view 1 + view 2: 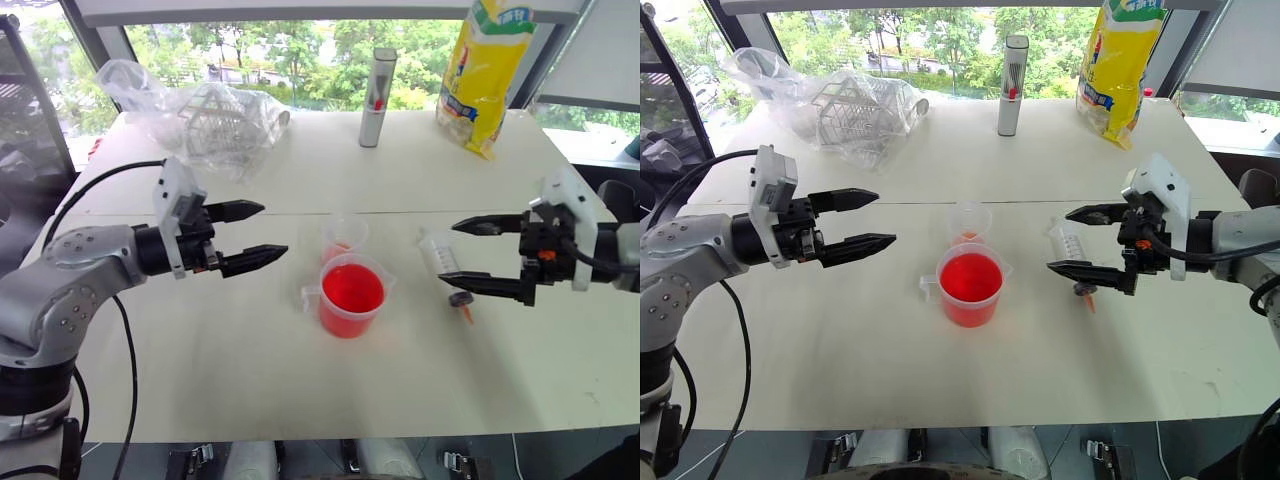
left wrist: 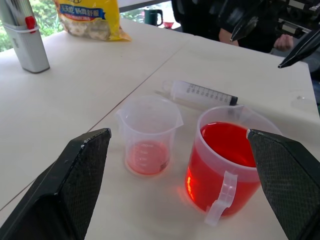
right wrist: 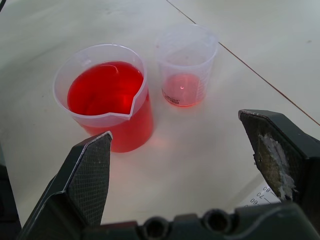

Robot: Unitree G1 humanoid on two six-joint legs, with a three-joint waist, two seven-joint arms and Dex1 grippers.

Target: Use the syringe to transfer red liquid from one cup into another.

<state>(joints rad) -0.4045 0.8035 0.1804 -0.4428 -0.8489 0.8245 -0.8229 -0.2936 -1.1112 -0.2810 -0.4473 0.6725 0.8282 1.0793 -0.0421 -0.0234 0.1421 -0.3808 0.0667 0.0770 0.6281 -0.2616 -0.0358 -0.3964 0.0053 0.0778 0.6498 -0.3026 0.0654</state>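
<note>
Two grippers, left (image 1: 255, 236) and right (image 1: 470, 255), hang spread wide and empty over a pale table (image 1: 200, 350) by windows.
Beaker (image 1: 350, 298) of red liquid (image 1: 352, 288) and cup (image 1: 345, 237) stand mid-table; syringe (image 1: 440, 255) lies toward the right edge.

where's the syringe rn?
The syringe lies flat on the table on the robot's right, just right of the handled beaker and small cup, beneath the open right gripper.
</note>
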